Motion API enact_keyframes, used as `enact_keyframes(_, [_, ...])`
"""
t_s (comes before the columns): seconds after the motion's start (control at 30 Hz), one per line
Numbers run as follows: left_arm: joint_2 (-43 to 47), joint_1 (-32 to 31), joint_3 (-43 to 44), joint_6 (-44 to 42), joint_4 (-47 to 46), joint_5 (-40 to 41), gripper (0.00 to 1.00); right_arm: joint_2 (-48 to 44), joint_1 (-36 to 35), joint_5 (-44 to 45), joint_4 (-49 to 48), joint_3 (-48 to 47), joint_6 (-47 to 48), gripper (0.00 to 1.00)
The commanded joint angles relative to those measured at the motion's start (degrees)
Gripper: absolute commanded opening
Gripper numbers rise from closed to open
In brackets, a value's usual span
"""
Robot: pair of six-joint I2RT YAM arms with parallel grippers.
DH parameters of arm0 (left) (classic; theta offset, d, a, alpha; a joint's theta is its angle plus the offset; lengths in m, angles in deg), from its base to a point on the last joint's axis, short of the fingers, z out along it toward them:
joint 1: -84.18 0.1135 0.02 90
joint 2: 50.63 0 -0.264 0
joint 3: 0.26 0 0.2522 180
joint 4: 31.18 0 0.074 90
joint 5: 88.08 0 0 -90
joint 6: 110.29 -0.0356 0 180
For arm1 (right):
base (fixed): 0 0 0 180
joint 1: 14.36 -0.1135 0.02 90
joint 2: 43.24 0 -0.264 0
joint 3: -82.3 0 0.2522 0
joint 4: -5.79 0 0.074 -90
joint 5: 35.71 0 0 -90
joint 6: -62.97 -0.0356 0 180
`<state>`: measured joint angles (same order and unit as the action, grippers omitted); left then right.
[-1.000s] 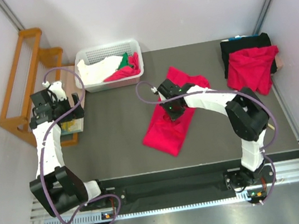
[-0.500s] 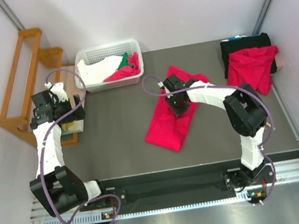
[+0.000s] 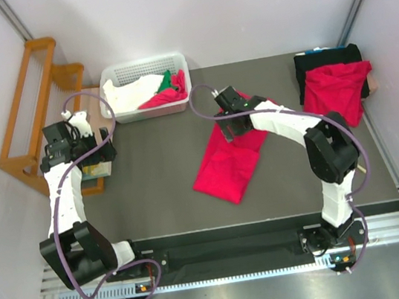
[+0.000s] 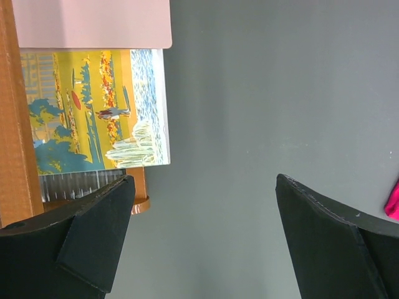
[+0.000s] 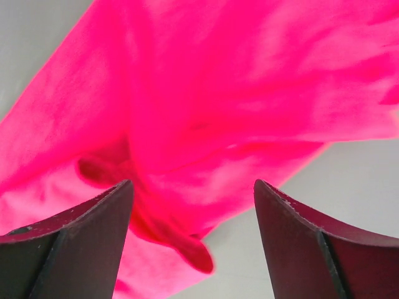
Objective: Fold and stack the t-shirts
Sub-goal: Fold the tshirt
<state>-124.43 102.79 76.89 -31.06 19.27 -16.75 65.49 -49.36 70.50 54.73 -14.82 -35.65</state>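
Observation:
One red t-shirt [image 3: 226, 164] lies partly folded as a long slanted strip in the middle of the table. My right gripper [image 3: 230, 122] hovers over its far end. In the right wrist view that gripper [image 5: 193, 184] is open, with the rumpled red cloth [image 5: 218, 93] lying loose below the fingers and nothing between them. A second red t-shirt [image 3: 335, 91] rests on a black cloth at the back right. More red cloth [image 3: 165, 98] sits in the basket. My left gripper [image 3: 90, 147] is at the table's left edge, open [image 4: 204, 177] over bare grey table.
A white basket [image 3: 144, 69] at the back holds white cloth [image 3: 131, 93] and a green cloth [image 3: 165, 81]. A wooden rack [image 3: 26, 93] stands off the left edge. A colourful box [image 4: 93, 109] lies beside the left gripper. The black cloth [image 3: 321, 60] is at the back right.
My right gripper has opened and let go of the middle t-shirt, then moved toward the far end of it. The shirt has shifted slightly. The left arm has not moved.

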Motion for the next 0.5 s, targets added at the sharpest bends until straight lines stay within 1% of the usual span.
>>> enact_keyframes(0.0, [0.15, -0.06, 1.11, -0.92, 0.75, -2.24, 0.99, -7.56, 0.55, 11.39, -1.69, -4.37, -2.97, 0.76])
enact_keyframes(0.07, [0.06, -0.59, 1.64, -0.84, 1.54, -3.29, 0.99, -10.97, 0.46, 8.25, -1.52, -2.97, -4.99, 0.74])
enact_keyframes(0.1, [0.06, -1.72, 1.73, -0.92, 2.07, -3.47, 0.99, -12.3, 0.38, 3.44, -1.6, -2.0, -5.87, 0.74])
enact_keyframes(0.13, [-0.11, -2.78, 1.82, -1.01, 2.59, -3.38, 0.99, -13.62, 0.03, 0.7, -2.04, 0.79, -8.23, 0.73])
enact_keyframes(0.17, [-0.38, -5.58, 1.99, -1.36, 3.21, -2.77, 0.99, -16.24, -0.15, -2.46, -2.57, 2.48, -9.38, 0.73])
enact_keyframes(0.2, [-0.64, -7.52, 2.17, -1.8, 4.61, -2.16, 0.99, -17.66, -0.41, -8.59, -3.09, 4.41, -10.87, 0.73])
enact_keyframes(0.23, [-0.9, -9.71, 2.17, -2.24, 5.32, -1.28, 0.99, -19.06, -1.37, -10.82, -4.06, 8.69, -13.24, 0.72])
enact_keyframes(0.27, [-1.43, -15.04, 2.17, -2.59, 6.11, 0.64, 0.99, -22.47, -2.08, -12.06, -4.24, 10.91, -14.39, 0.71])
enact_keyframes(0.3, [-1.7, -17.62, 2.0, -2.51, 6.9, 1.44, 0.99, -24.42, -3.48, -14.25, -4.85, 13.37, -15.71, 0.7])
enact_keyframes(0.33, [-2.13, -20.43, 1.73, -2.25, 6.99, 1.62, 0.99, -28.18, -4.01, -15.67, -5.55, 18.09, -17.72, 0.69])
enact_keyframes(0.37, [-2.31, -23.94, 1.47, -1.98, 6.99, 1.36, 0.99, -30.22, -4.54, -18.46, -5.91, 20.49, -19.05, 0.68])
enact_keyframes(0.4, [-2.75, -25.28, 1.21, -1.11, 6.82, 0.06, 0.99, -32.07, -5.42, -20.23, -6.69, 22.95, -21.41, 0.67])
enact_keyframes(0.43, [-3.71, -26.16, 1.2, -0.49, 5.86, -0.65, 0.99, -35.22, -5.86, -22.16, -7.4, 27.32, -22.48, 0.68])
enact_keyframes(0.47, [-4.42, -27.21, 1.2, -0.14, 5.42, -1.88, 0.99, -36.56, -6.3, -24.71, -7.93, 29.19, -23.62, 0.67])
